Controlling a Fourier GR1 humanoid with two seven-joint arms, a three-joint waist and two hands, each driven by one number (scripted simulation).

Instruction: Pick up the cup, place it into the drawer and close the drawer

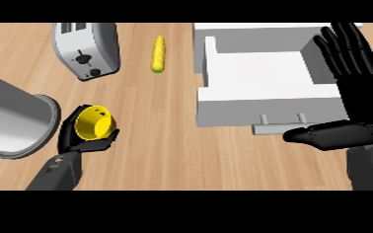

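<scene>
Fingers of the left hand are curled round the yellow cup, which is held at eight o'clock on the wooden counter, its mouth turned towards the viewer. At three o'clock the right hand is kept flat, fingers straight and spread, nothing gripped. The white drawer is seen pulled open at two o'clock, its handle facing six o'clock, beside the right thumb. A large grey cylinder is cut off at nine o'clock, beside the cup. A silver toaster is placed at eleven o'clock. A yellow corn cob is laid at twelve o'clock, between toaster and drawer.
</scene>
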